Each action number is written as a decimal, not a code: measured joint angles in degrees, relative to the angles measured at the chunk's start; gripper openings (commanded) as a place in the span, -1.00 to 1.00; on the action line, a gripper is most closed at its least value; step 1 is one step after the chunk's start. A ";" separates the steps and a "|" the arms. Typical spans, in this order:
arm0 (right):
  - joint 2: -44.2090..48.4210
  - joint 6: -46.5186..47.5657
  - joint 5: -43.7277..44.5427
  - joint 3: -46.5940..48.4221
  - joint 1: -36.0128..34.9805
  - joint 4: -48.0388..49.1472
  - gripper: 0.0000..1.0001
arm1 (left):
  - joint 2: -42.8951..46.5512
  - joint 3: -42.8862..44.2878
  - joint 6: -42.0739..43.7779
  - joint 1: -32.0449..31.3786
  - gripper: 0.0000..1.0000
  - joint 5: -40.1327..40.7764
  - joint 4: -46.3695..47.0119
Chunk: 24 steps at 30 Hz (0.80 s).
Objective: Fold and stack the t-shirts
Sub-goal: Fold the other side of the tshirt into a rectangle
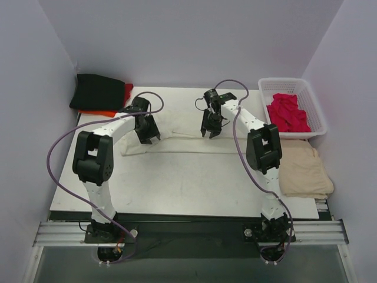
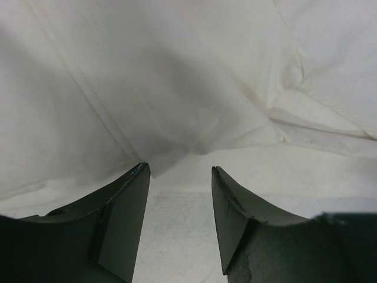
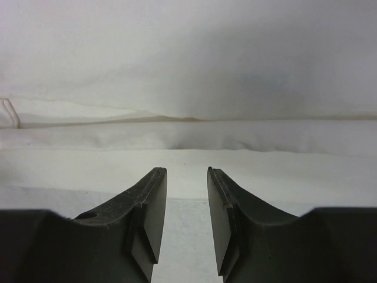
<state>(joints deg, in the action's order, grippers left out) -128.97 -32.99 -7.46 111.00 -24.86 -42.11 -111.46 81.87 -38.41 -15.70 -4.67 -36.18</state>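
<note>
A large cream-white t-shirt (image 1: 179, 132) lies partly folded as a long band across the back middle of the white table (image 1: 188, 183). My left gripper (image 1: 147, 137) hangs over the band's left end, open and empty; in the left wrist view (image 2: 179, 168) a folded cloth corner (image 2: 177, 88) lies just ahead of the fingertips. My right gripper (image 1: 211, 131) is over the band's right part, open and empty; in the right wrist view (image 3: 187, 171) the shirt's layered edge (image 3: 188, 132) runs straight across in front. A folded black shirt (image 1: 97, 91) rests on an orange-red one (image 1: 109, 112) at the back left.
A white lattice basket (image 1: 315, 103) at the back right holds crimson shirts (image 1: 288, 113). A folded beige cloth pad (image 1: 303, 171) lies on the table's right edge below it. Pale walls close in the left, back and right sides.
</note>
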 measured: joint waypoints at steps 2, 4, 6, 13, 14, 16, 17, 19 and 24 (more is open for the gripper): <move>0.31 0.02 0.00 -0.61 -0.09 0.07 -0.31 | 0.00 0.00 -0.79 0.11 0.14 1.33 0.15; 0.31 0.04 0.00 -1.20 -0.33 0.17 -0.31 | 0.00 0.00 -1.68 0.15 0.14 2.82 0.17; 0.31 0.04 0.00 -1.86 -0.35 0.17 -0.31 | 0.00 -0.15 -2.34 0.15 0.14 4.09 0.26; 0.31 0.07 0.00 -2.16 0.48 0.31 -0.32 | -0.04 -0.26 -3.80 0.00 0.00 6.38 -0.07; 0.31 0.07 0.00 -2.16 0.52 0.33 -0.32 | -0.11 -0.26 -4.00 -0.02 -0.07 6.54 -0.07; 0.31 0.07 0.00 -2.19 0.59 0.33 -0.32 | -0.22 -0.26 -4.33 -0.09 -0.13 6.86 -0.07; 0.31 0.07 0.00 -2.27 0.68 0.35 -0.32 | -0.31 -0.26 -4.44 -0.11 -0.18 6.97 -0.07; 0.31 0.07 0.00 -2.49 0.85 0.50 -0.34 | -0.66 -0.24 -4.61 -0.13 -0.26 7.13 -0.04; 0.31 0.07 0.07 -3.54 1.07 0.57 -0.35 | -2.16 -0.24 -4.76 -0.20 -0.49 7.41 -0.15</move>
<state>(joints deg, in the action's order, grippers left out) -128.66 -32.93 -7.40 107.46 -23.79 -41.54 -113.62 81.62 -43.18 -15.90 2.74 -36.34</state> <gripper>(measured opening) 0.332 0.309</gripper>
